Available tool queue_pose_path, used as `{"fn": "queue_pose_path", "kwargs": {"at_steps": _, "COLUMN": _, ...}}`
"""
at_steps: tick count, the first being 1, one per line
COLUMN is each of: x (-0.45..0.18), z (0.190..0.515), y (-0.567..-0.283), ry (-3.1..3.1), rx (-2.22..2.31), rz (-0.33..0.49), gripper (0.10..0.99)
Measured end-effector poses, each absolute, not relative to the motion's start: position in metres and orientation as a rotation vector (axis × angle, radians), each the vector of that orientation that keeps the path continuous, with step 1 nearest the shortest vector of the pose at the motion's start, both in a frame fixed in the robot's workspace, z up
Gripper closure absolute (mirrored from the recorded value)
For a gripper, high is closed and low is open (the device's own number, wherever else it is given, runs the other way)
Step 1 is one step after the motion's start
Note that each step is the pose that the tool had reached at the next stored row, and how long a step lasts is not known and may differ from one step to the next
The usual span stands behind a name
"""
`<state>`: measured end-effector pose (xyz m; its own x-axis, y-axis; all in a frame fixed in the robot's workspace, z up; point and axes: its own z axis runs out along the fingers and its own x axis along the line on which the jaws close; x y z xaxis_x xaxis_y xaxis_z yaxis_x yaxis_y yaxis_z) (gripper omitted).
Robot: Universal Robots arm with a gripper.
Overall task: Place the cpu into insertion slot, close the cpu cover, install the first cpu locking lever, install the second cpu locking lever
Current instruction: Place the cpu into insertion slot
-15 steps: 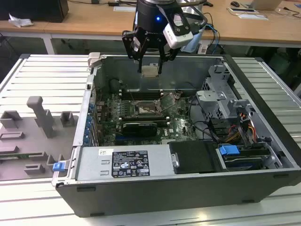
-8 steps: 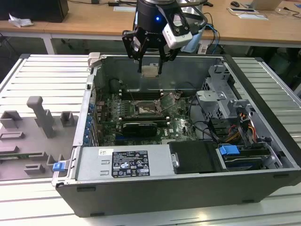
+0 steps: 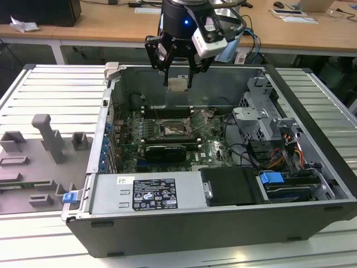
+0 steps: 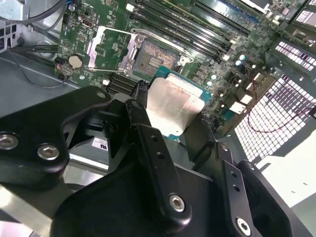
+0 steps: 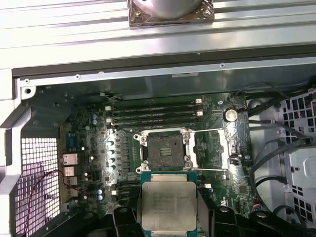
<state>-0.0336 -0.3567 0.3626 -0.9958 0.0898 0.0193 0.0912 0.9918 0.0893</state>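
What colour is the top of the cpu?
Pale silver-beige, with a green edge; the cpu shows best in the first wrist view.

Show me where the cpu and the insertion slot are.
the cpu [image 5: 169, 206], first wrist view, middle of its metal top.
the insertion slot [image 5: 164, 151], first wrist view, centre of dark socket.

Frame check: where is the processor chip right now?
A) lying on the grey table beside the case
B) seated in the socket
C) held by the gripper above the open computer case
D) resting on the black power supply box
C: the gripper is clamped on the chip above the board, and the socket beneath it is bare.
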Motion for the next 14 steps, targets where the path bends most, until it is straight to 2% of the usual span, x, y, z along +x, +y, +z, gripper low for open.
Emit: {"fn": "queue_pose_path", "kwargs": {"at_steps": 14, "x": -0.0341, "z": 0.3623, "y": -0.3567, "ry": -3.117, "rx": -0.232, "rz": -0.142, "gripper": 0.549}}
